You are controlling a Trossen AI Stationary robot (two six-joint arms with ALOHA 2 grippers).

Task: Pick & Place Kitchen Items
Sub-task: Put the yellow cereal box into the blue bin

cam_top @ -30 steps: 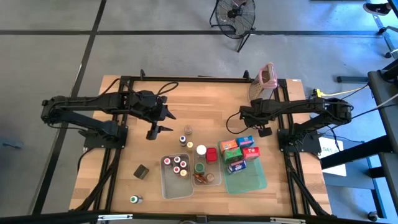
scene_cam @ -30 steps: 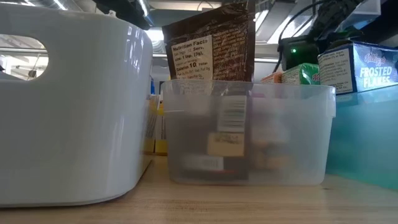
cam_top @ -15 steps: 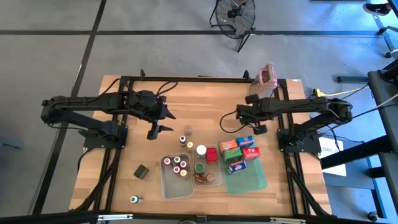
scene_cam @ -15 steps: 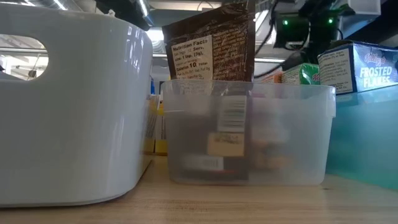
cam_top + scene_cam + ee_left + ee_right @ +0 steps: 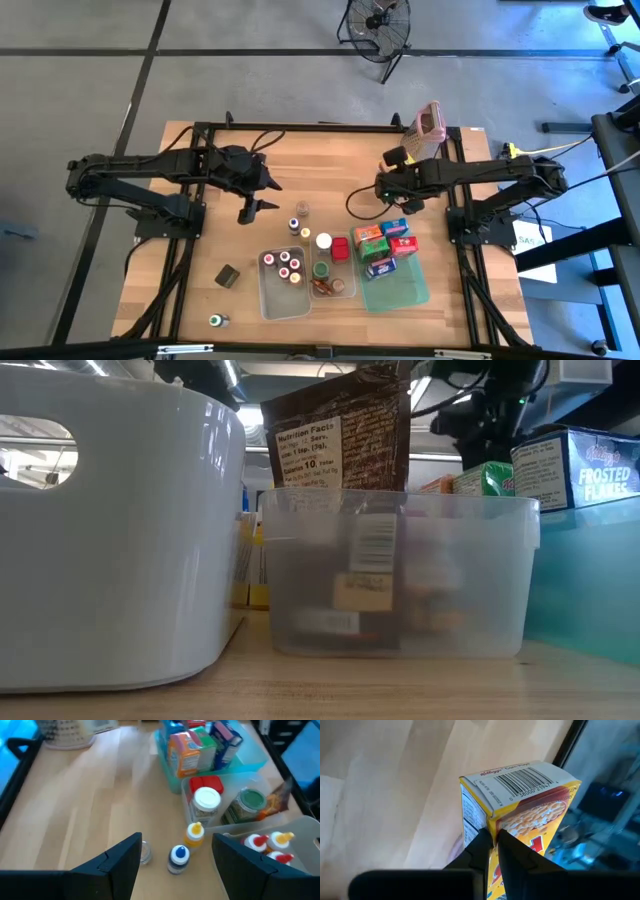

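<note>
Yellow carton (image 5: 520, 805) in right pincer (image 5: 492, 845)

"Frosted Flakes" on blue carton (image 5: 580, 468); "Nutrition Facts" on brown pouch (image 5: 338, 435); "Kellogg's" on yellow carton (image 5: 520, 815)

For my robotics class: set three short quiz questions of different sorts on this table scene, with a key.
1. True or false: the right gripper is shut on a yellow cereal carton.
2. The left gripper hangs over which items? A) small bottles on the bare wood B) the metal grater C) the green tray
3. Fill in: the cartons stand on the ______ tray.

Key: 1 true; 2 A; 3 green
</note>
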